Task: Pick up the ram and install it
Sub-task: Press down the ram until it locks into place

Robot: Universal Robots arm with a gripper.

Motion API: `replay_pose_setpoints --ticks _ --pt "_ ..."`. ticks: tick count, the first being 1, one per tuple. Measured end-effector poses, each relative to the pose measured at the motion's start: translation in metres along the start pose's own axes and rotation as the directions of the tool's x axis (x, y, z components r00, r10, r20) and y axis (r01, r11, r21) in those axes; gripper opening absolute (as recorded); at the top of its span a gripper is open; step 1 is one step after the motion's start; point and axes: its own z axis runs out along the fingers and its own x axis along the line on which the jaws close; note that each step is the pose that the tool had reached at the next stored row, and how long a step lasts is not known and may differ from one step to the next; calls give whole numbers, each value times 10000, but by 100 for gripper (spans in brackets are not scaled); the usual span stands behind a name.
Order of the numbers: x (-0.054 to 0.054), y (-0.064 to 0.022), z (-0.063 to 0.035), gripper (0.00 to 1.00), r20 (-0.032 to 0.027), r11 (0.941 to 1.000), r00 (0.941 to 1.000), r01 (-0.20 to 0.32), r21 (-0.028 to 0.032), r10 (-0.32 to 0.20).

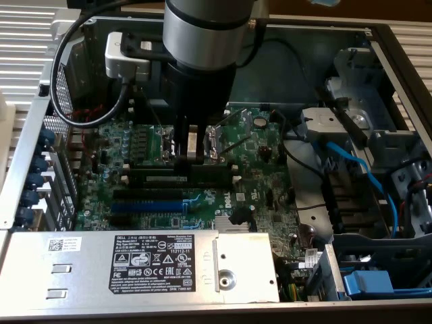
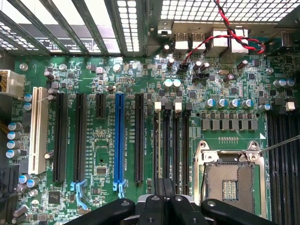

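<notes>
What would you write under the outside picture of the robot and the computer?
Robot gripper, fingers shut, pressing the ram into a motherboard slot.

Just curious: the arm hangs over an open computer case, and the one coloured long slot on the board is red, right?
Not red: that slot is blue, as the wrist view shows. The arm does hang over the open computer case.

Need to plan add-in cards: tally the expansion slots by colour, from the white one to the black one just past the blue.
White slot: 1
Blue slot: 1
Black slots: 4, one of them short
Total: 6
</notes>
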Motion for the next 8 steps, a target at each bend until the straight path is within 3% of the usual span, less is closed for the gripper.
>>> replay_pose_setpoints --ticks 8 --pt "0 -1 10 11 -1 10000 10000 8 -4 -8"
